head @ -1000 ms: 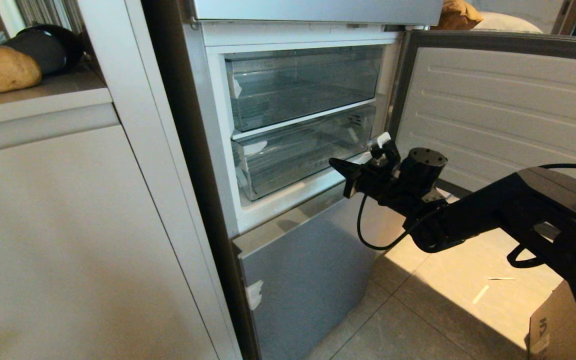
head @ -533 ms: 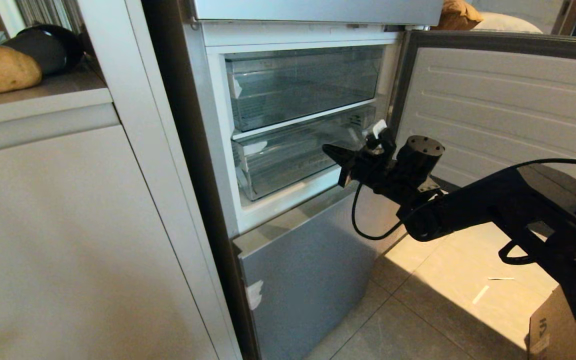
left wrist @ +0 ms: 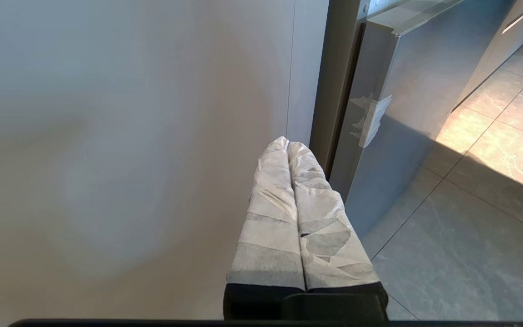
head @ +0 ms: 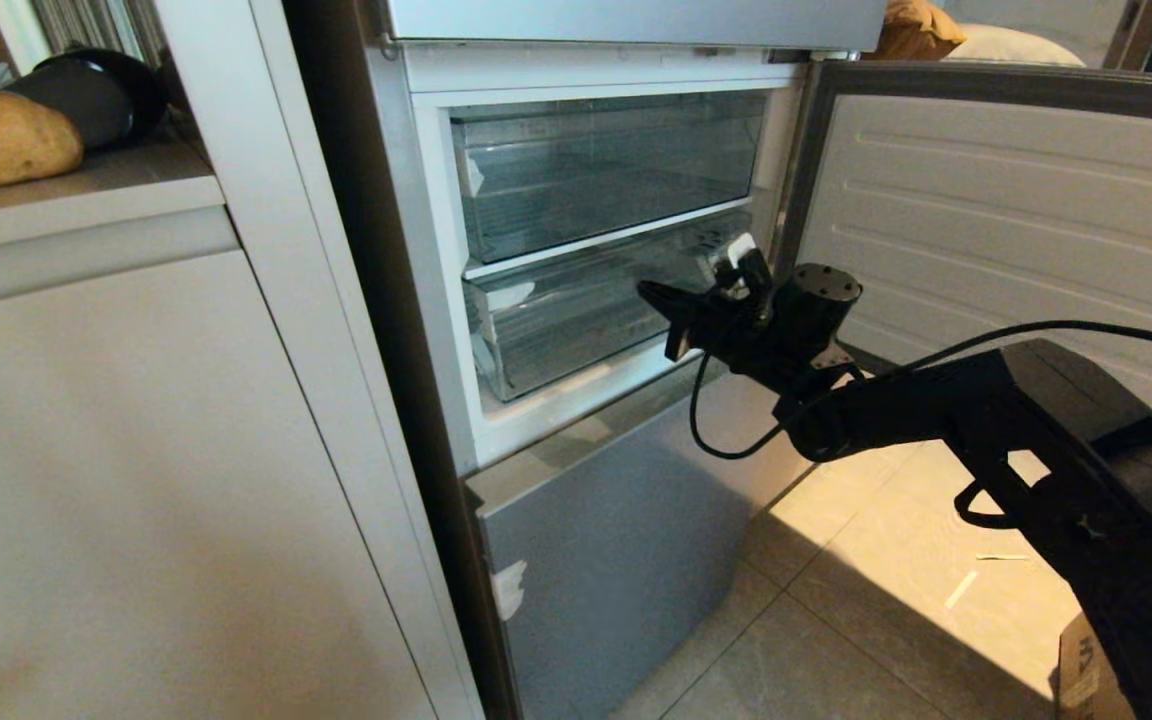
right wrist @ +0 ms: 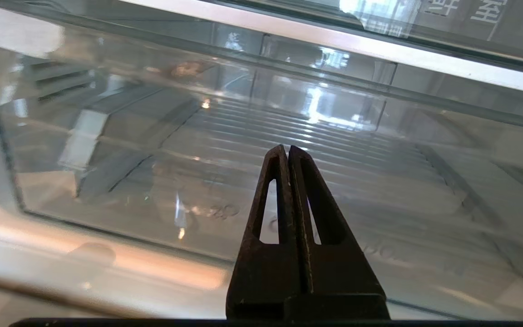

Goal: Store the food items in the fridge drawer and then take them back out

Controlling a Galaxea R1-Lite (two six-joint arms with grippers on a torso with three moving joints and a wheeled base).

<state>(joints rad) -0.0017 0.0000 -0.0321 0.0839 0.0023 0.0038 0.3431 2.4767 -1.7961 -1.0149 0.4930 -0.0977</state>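
The black right pincer (head: pixel 658 300) is clenched, its two slotted fingers (right wrist: pixel 274 200) pressed flat together with nothing between them, and it pokes toward the front of the wide clear plastic fridge drawer (head: pixel 576 320) with the ribbed bottom and curved transparent lip. From the right wrist view the tips sit just in front of that lip, and whether they touch it cannot be told; the ribbed floor (right wrist: pixel 316 136) shows through the plastic with nothing lying on it. The drawer sits pushed into the white fridge frame, directly under the flat-fronted clear upper drawer (head: pixel 606 170). The black right arm (head: pixel 936 410) reaches in from the right, a black cable looping beneath its wrist, in front of the swung-open white-lined fridge door (head: pixel 996 200). Below the drawers stands the closed silver-grey lower door (head: pixel 616 540), over grey floor tiles (head: pixel 836 640). Off to the left, the oval tan-brown potato (head: pixel 1 138) rests on the grey worktop (head: pixel 86 185), well apart from the drawer, just beside a dark rounded object (head: pixel 96 95). The left pincer (left wrist: pixel 288 150), its fingers wrapped in white tape, is clenched too, hanging low beside the pale cabinet front (left wrist: pixel 107 136) near the lower door's edge
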